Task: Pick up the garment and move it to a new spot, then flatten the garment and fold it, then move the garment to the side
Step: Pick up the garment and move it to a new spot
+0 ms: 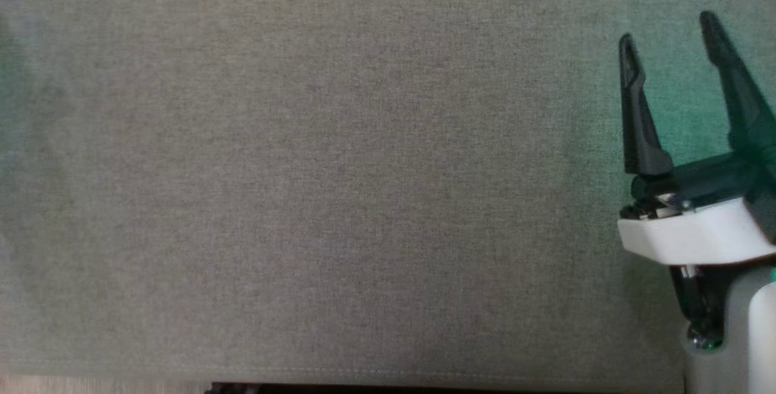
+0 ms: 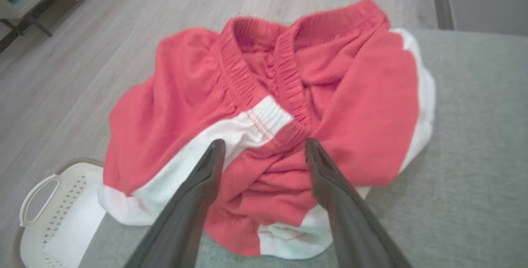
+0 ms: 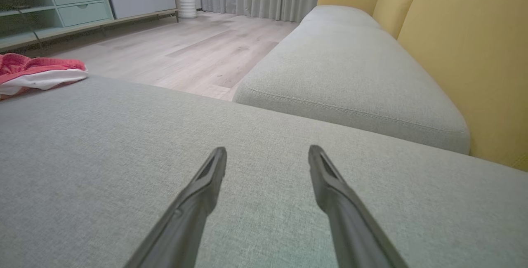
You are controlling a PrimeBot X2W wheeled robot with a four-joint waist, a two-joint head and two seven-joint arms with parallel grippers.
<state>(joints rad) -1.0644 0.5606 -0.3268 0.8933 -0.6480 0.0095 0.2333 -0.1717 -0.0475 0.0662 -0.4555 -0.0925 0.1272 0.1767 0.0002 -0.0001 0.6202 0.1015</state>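
Red-and-white garment (image 2: 350, 107) in a heap on grey cushion (image 2: 474, 156); left end effector (image 2: 264, 144) and right end effector (image 3: 268, 150) wide open, empty.

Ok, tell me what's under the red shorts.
The shorts rest on the grey cushion, at its edge, with a white basket on the floor below that edge. Whether anything lies beneath the bunched cloth is hidden.

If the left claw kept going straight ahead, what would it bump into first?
Most likely the crumpled red-and-white shorts on the grey cushion: the open left gripper aims at them near the waistband.
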